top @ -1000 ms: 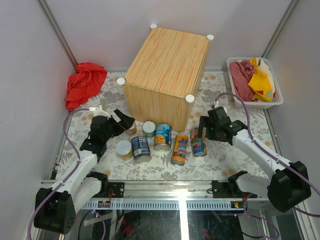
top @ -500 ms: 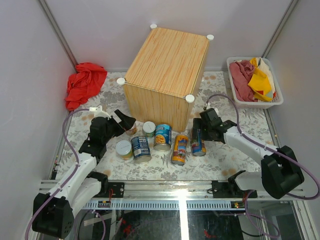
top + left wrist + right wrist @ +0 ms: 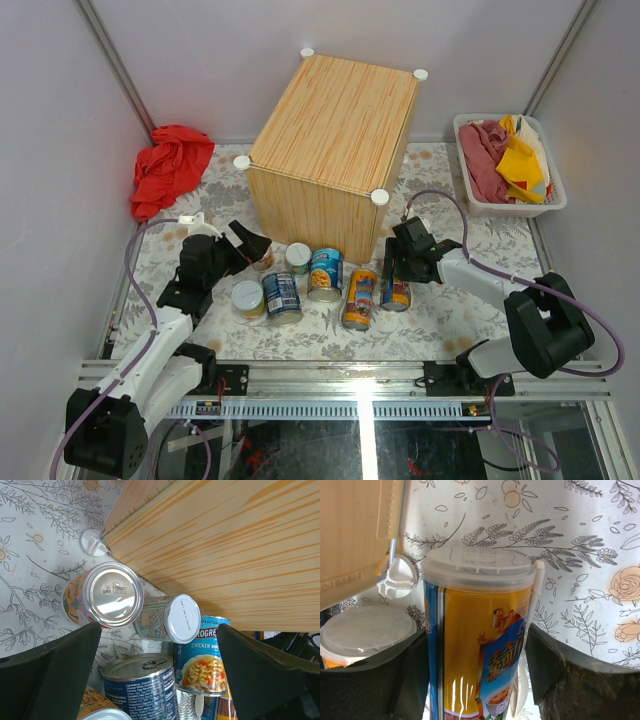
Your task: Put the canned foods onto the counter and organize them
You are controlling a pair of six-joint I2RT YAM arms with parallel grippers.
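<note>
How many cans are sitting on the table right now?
7 cans, clustered before the counter: three by its base, two nearer, at left, two tall cans at right. None seems hidden.

Your right wrist view cuts the tall can (image 3: 470, 610) off partway down its label. The right end effector (image 3: 477, 665) flanks it, but you cannot tell whether the fingers (image 3: 570, 680) press it. A second can (image 3: 365, 630) beside it is half hidden behind one finger.

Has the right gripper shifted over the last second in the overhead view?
Yes. The right gripper moved left, nearer the white corner cap of the counter, and now straddles the tall orange-blue can.
</note>
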